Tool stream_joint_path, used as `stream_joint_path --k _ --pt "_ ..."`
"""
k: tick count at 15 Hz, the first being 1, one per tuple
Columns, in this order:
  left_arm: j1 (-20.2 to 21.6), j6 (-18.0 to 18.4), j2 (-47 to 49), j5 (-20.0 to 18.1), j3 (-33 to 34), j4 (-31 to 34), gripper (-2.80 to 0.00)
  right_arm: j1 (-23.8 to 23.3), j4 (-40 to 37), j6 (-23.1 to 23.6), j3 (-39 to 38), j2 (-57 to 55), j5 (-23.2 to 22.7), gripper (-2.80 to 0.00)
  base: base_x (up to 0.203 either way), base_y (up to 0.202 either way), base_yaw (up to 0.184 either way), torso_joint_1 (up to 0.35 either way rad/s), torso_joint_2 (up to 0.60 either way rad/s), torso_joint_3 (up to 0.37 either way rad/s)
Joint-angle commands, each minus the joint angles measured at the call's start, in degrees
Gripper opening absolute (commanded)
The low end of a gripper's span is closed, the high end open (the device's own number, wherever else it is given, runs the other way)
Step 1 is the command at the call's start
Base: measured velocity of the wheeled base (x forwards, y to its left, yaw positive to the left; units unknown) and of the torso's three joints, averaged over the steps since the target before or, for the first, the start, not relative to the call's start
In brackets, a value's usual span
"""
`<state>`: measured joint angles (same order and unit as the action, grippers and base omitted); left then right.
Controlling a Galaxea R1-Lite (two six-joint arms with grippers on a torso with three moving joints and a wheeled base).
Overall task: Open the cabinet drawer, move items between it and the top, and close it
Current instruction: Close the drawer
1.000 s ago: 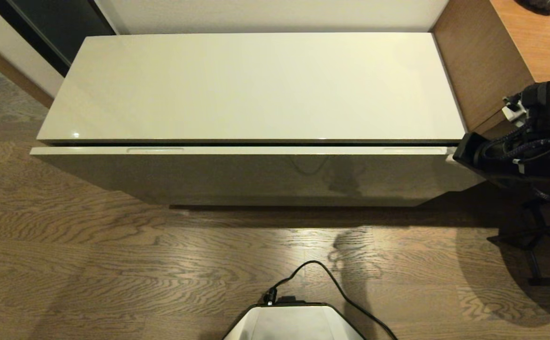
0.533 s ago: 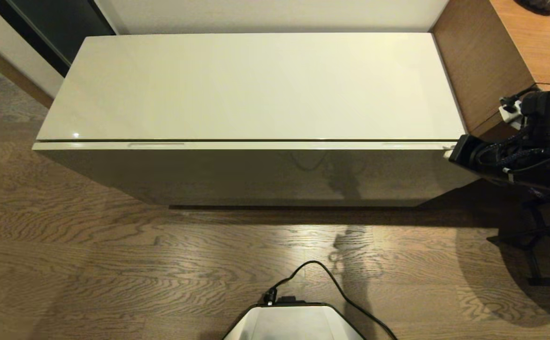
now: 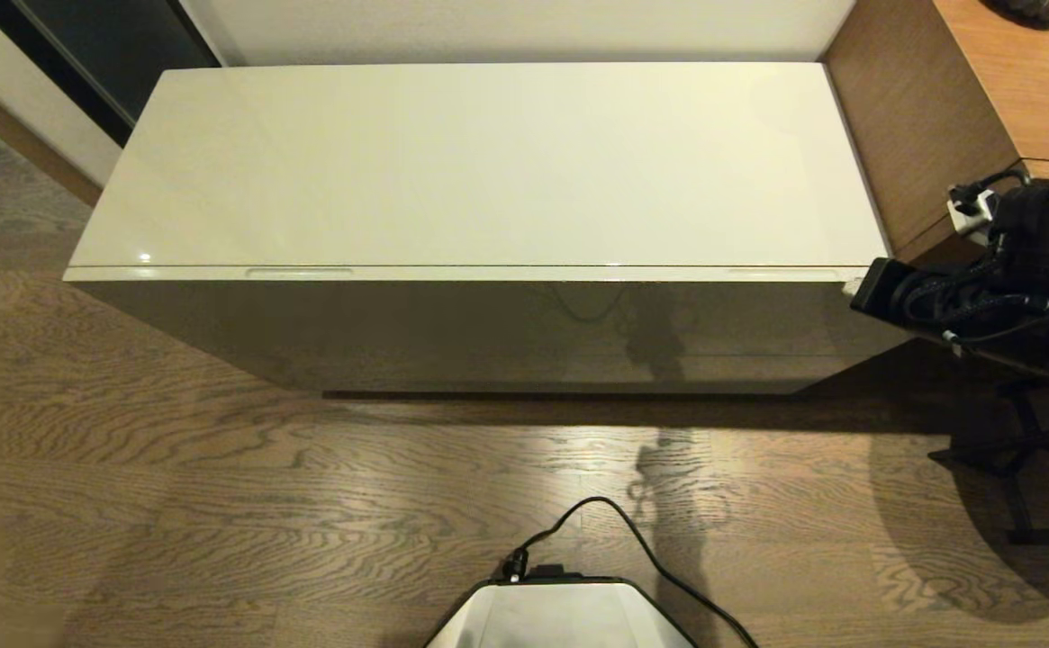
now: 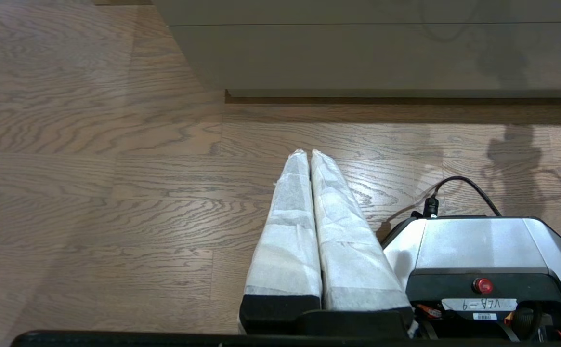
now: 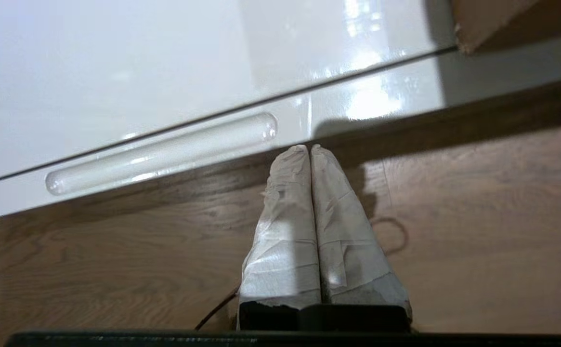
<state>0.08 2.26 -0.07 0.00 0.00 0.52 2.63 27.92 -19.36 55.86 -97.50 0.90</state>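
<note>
The cabinet drawer [image 3: 452, 274] is seen pushed in, its front edge lying flush under the near edge of the top [image 3: 488, 162], with only a thin seam between them. The right gripper [image 5: 310, 148] is positioned at the drawer's right end, beside the right recess [image 5: 162, 153]; its wrapped fingers [image 5: 285, 231] are pressed together and nothing is held. The left gripper [image 4: 309, 153] is parked low over the wooden floor [image 3: 218, 504], likewise closed and empty.

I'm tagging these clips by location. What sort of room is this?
Probably a hotel room or bedroom: a long glossy cream cabinet against the wall, a wood-grain desk beside it, and wood plank flooring.
</note>
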Motion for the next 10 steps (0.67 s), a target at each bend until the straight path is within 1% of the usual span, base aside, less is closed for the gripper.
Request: stream_joint_path --k 1,3,4,5,7,10 --pt "0.01 0.03 0.07 0.00 0.00 0.00 -2.80 0.00 0.90 0.20 -0.75 -0.67 0.06 -2.80 0.000 0.000 0.000 0.000 0.00 0.000" --pt "0.01 0.03 0.07 0.00 0.00 0.00 -2.80 0.12 -1.42 0.44 0.36 0.04 0.06 -2.80 0.000 0.000 0.000 0.000 0.00 0.000" --pt "0.03 0.03 0.07 0.00 0.00 0.00 -2.80 0.16 -4.60 0.51 1.68 1.17 0.10 -2.80 0.000 0.000 0.000 0.000 0.00 0.000" --pt "0.01 0.03 0.07 0.00 0.00 0.00 -2.80 0.14 -9.34 0.39 3.47 3.08 0.40 -2.80 0.000 0.000 0.000 0.000 0.00 0.000" --pt "0.01 0.03 -0.01 0.00 0.00 0.00 -2.80 -0.37 -23.07 -0.61 7.82 9.32 1.22 -2.80 0.000 0.000 0.000 0.000 0.00 0.000" --pt "0.01 0.03 0.07 0.00 0.00 0.00 -2.80 -1.11 -42.56 -1.89 13.13 23.02 1.73 -2.80 0.000 0.000 0.000 0.000 0.00 0.000"
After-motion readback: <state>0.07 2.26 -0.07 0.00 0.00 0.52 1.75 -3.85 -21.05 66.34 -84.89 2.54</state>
